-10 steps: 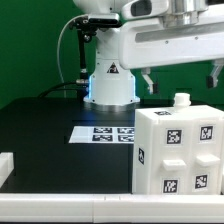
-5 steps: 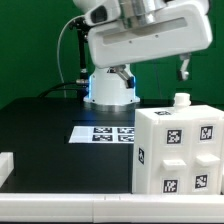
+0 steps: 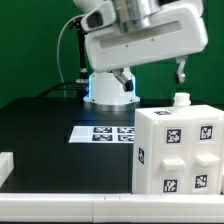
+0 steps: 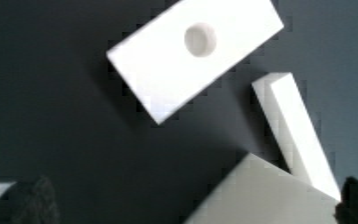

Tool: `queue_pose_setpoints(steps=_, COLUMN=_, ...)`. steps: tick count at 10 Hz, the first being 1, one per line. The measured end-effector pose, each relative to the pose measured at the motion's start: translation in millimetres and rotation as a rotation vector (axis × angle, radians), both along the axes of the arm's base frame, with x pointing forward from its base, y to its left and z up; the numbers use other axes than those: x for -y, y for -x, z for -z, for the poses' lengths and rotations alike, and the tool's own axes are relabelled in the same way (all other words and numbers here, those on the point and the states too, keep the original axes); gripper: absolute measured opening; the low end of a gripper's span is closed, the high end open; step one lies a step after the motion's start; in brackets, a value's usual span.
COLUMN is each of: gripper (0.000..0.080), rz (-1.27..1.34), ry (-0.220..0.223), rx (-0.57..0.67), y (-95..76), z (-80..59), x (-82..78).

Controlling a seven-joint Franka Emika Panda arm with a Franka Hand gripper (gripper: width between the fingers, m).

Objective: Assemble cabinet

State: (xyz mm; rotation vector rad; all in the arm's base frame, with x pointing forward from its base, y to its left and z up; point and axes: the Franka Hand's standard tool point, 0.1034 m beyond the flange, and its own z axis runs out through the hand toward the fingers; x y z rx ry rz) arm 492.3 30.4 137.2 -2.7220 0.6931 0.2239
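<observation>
One arm, one box, and at least three loose white pieces in sight.

Cabinet box (image 3: 175, 150): biggest item. It stands upright on the black table (image 3: 40, 125), at the exterior view's right and close to the front. Nothing touches it.

Gripper (image 3: 153, 74): hangs well above the table, higher than the box and behind it. Jaws are spread wide with nothing between them.

The wrist view looks down on a flat panel (image 4: 185, 65) lying on the dark surface. It has a round feature (image 4: 201, 38), hole or knob, cannot tell. A narrow panel (image 4: 286, 115) lies near it, apart. A third white corner (image 4: 265, 195) is only partly in frame, identity unclear. Another white piece (image 3: 5, 165) is cut off at the exterior view's left edge.

Judgement: between grasps, with the arm positioned over the loose panels and choosing or lining up on one. The box looks like the base that awaits them, so much of the assembly remains.

The next move calls for centring the open fingers across one panel's narrow span, squaring the wrist to its edges, then descending before closing. A panel lying flat offers little edge to pinch, so a slip is likely.

Labels:
- Marker board (image 3: 105, 132): two rows of square black-and-white tags.
- Box: similar tags on its faces, with a small knob (image 3: 181, 99) on top.
- Robot base: a triangle sticker (image 3: 111, 72).
- No legible writing anywhere.
</observation>
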Motion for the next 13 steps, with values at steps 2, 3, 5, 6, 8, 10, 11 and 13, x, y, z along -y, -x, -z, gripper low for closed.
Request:
queue_pose_setpoints(steps=2, gripper=0.0796, rz=0.078, ry=-0.044, rx=-0.069, y=-0.5, z=23.4, x=18.9)
queue_pose_setpoints(steps=3, gripper=0.0796, rz=0.076, ry=-0.043, rx=-0.071, y=-2.1, z=25.9, x=17.8)
queue_pose_setpoints(steps=5, gripper=0.0796, rz=0.075, ry=-0.045, rx=-0.071, y=-1.8, z=26.1, x=16.9)
queue_pose_setpoints(steps=6, gripper=0.0796, rz=0.075, ry=-0.045, rx=-0.072, y=-1.7, z=26.3, x=16.8)
queue_pose_setpoints(steps=8, gripper=0.0796, rz=0.084, ry=-0.044, rx=-0.076, y=-1.6, z=26.5, x=16.7)
queue_pose_setpoints(steps=10, gripper=0.0796, rz=0.114, ry=-0.046, rx=-0.091, y=-0.1, z=27.5, x=17.1)
queue_pose_setpoints(steps=11, gripper=0.0796, rz=0.227, ry=-0.054, rx=-0.150, y=4.8, z=30.2, x=19.6)
queue_pose_setpoints(steps=13, gripper=0.0796, rz=0.461, ry=-0.066, rx=-0.237, y=4.8, z=31.7, x=29.4)
